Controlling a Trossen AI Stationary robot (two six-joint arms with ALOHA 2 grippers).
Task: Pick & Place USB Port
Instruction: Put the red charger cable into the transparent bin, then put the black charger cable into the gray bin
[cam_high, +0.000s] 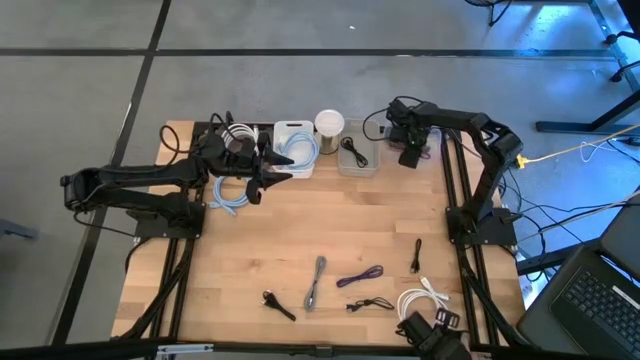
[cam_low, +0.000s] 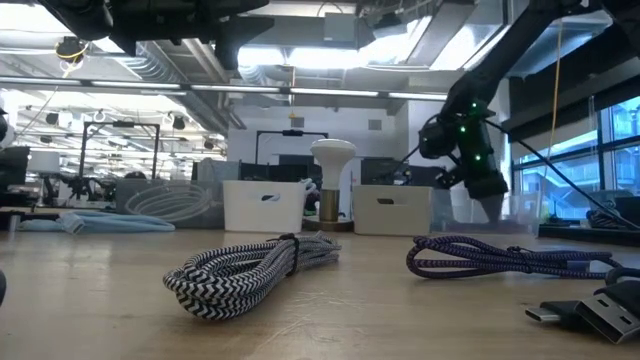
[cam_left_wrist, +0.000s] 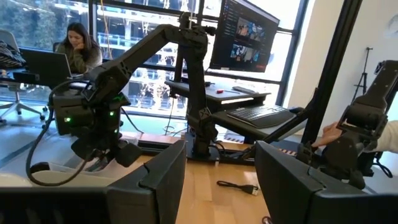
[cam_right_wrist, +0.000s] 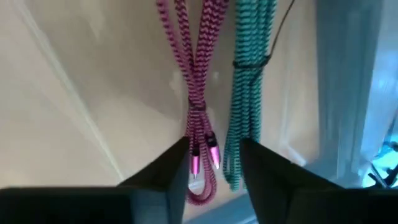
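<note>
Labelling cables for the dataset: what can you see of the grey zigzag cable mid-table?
The grey zigzag cable has a black-and-white braided, fabric-looking sheath. It is folded into a long bundle with a dark tie around its middle. It lies flat on the wooden table, near the front centre, left of the purple cable and apart from it. Only the table touches it; its plugs cannot be made out.
</note>
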